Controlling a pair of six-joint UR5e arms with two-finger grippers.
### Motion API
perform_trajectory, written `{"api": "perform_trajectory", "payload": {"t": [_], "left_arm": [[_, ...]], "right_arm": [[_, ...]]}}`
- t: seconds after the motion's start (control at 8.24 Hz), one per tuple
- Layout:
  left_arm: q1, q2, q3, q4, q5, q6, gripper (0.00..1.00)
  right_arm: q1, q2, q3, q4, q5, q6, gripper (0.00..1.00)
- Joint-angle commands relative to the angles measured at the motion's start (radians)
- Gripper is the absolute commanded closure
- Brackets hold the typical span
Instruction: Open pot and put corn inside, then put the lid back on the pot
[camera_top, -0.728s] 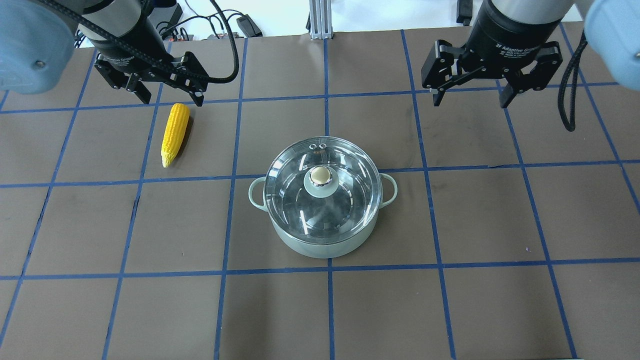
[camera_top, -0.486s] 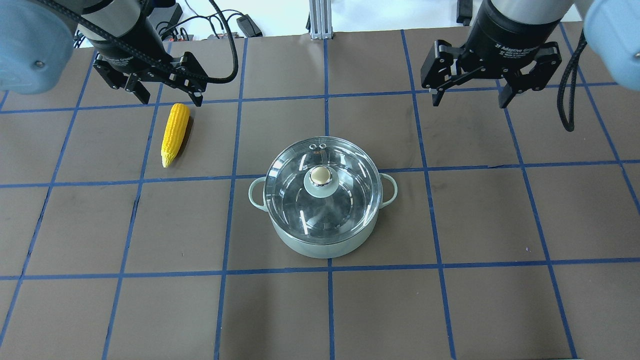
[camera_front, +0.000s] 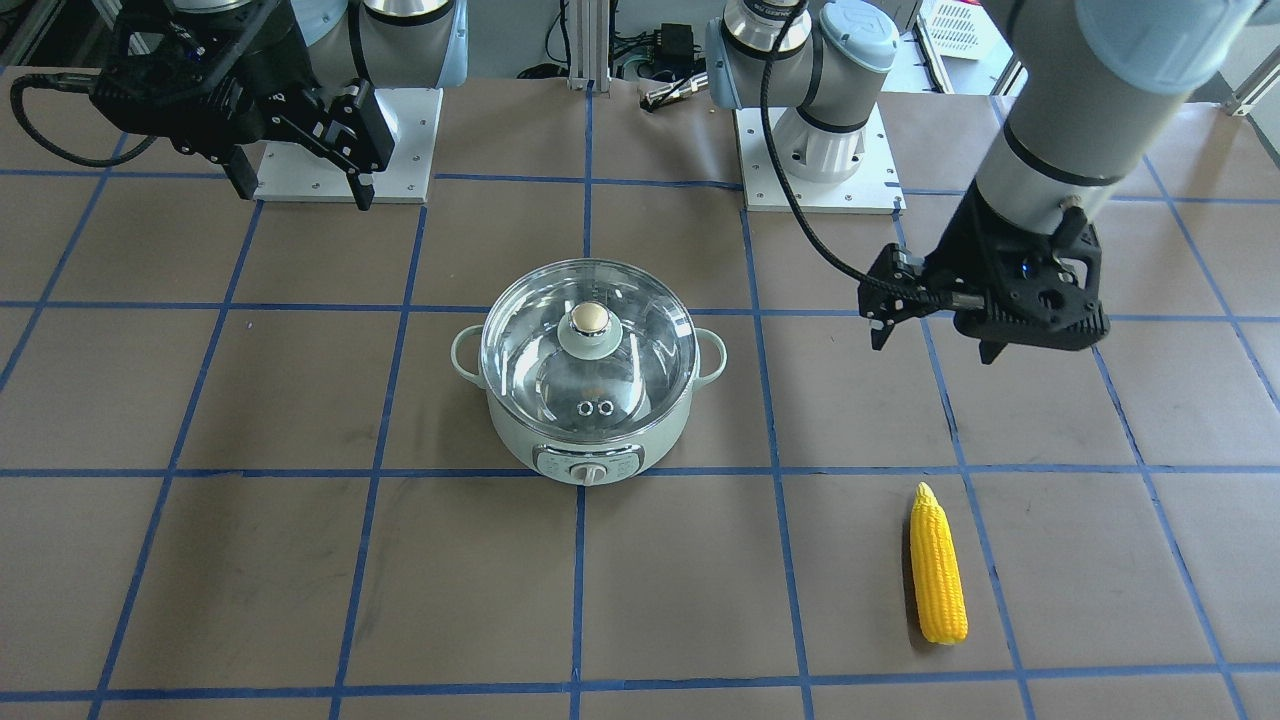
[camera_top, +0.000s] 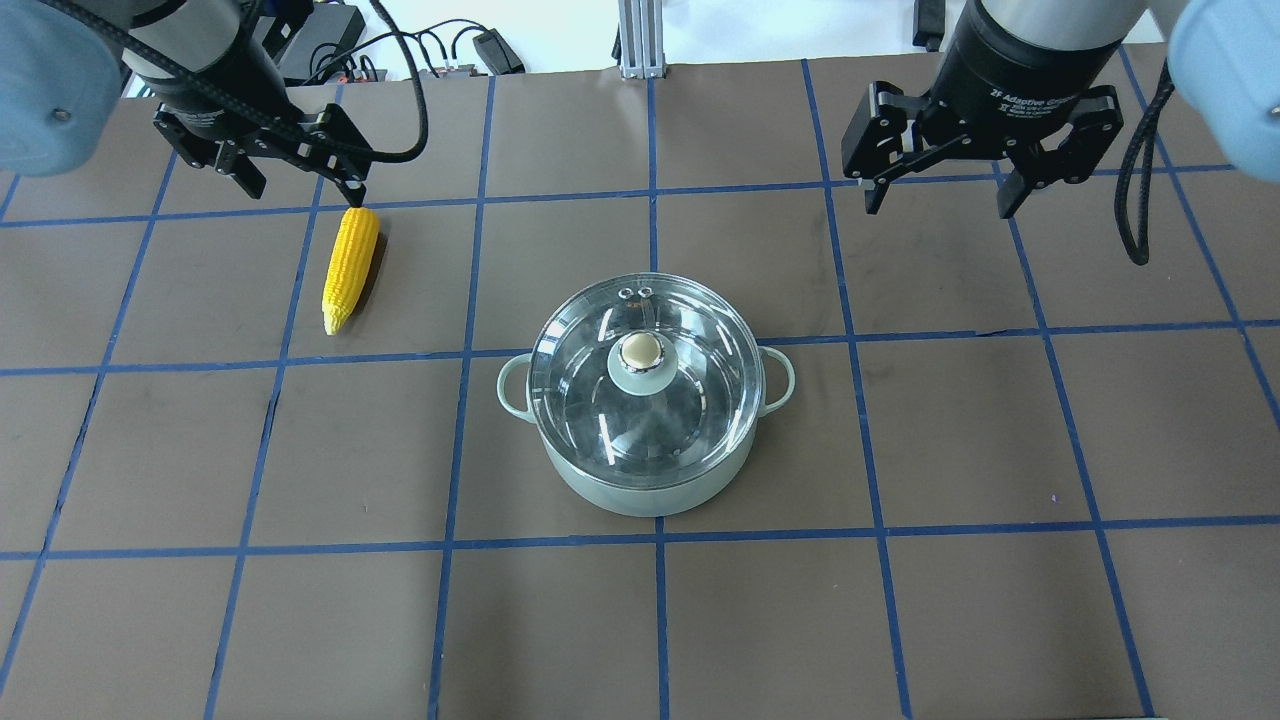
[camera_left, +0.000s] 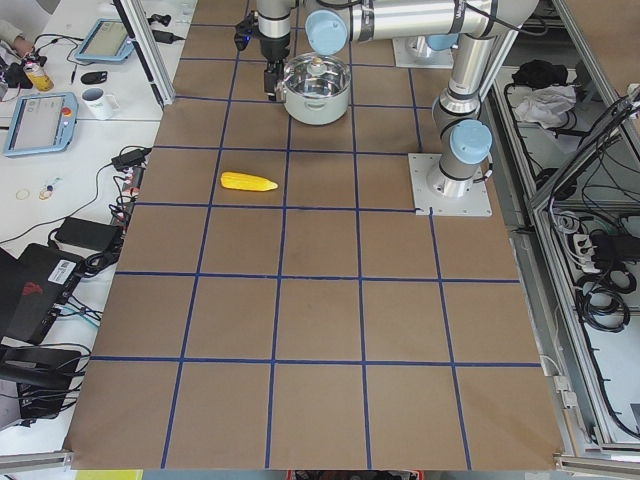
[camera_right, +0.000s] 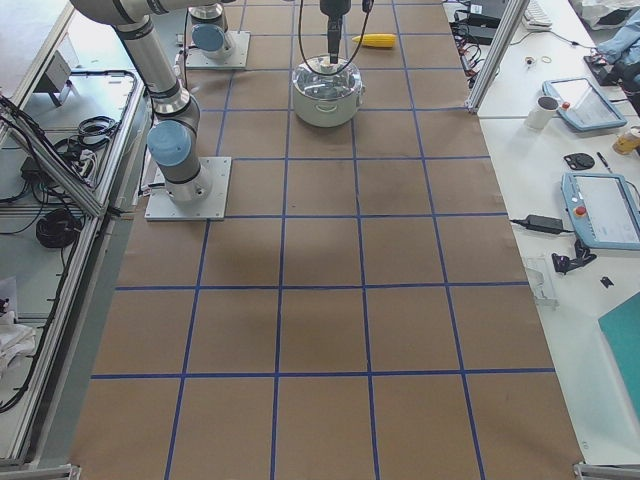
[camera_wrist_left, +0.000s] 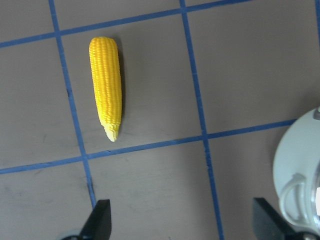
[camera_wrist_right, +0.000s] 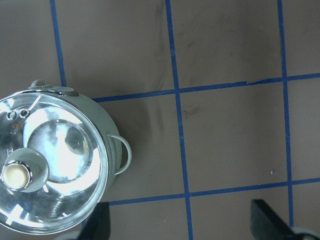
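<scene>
**Pot and lid.** The round pale mint-green electric cooking pot (camera_top: 640, 503) stands near the middle of the brown paper-covered table with its blue tape grid (camera_top: 900, 620), control panel facing away from the robot. The round clear glass lid with a metal rim (camera_top: 700, 400) sits squarely on it, so the shiny bowl is closed and nothing can go in. The gold-toned knob on its pale green base (camera_top: 640, 350) points straight up at the lid's centre, the one part narrow enough for two fingers to take from above.

**Corn.** The bright yellow tapered ear of corn (camera_top: 350, 265) lies flat on the table, well apart from the pot, on the robot's left and farther out, pointed tip toward the robot. It is free on both long sides.

**Grippers.** The left gripper (camera_top: 305, 190) hangs near the corn's pointed tip with fingers spread and empty. Its wrist view shows the ear ahead of the fingertips, not between them. The right gripper (camera_top: 940, 205) hangs beyond the pot on the robot's right, also spread and empty.

**Reading.** The left arm is already moving; only the right arm waits. The lid must come off first, most likely by the right gripper.
</scene>
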Motion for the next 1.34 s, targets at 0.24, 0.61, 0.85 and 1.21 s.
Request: {"api": "perform_trajectory", "payload": {"t": [0.24,0.61,0.85,1.21], "left_arm": [[0.180,-0.238,-0.011,0.294,-0.009,0.297,0.00],[0.180,-0.376,-0.010,0.402,-0.011,0.293,0.00],[0.180,-0.398,-0.013,0.416,-0.029,0.281,0.00],[0.180,-0.470,-0.008,0.443,-0.101,0.228,0.00]], "right_arm": [[0.028,0.086,-0.024,-0.018,0.043,0.077,0.00],[0.320,0.256,-0.038,-0.186,0.031,0.336,0.00],[0.376,0.296,-0.011,-0.204,-0.014,0.353,0.04],[0.412,0.327,0.092,-0.346,-0.012,0.407,0.08]]}}
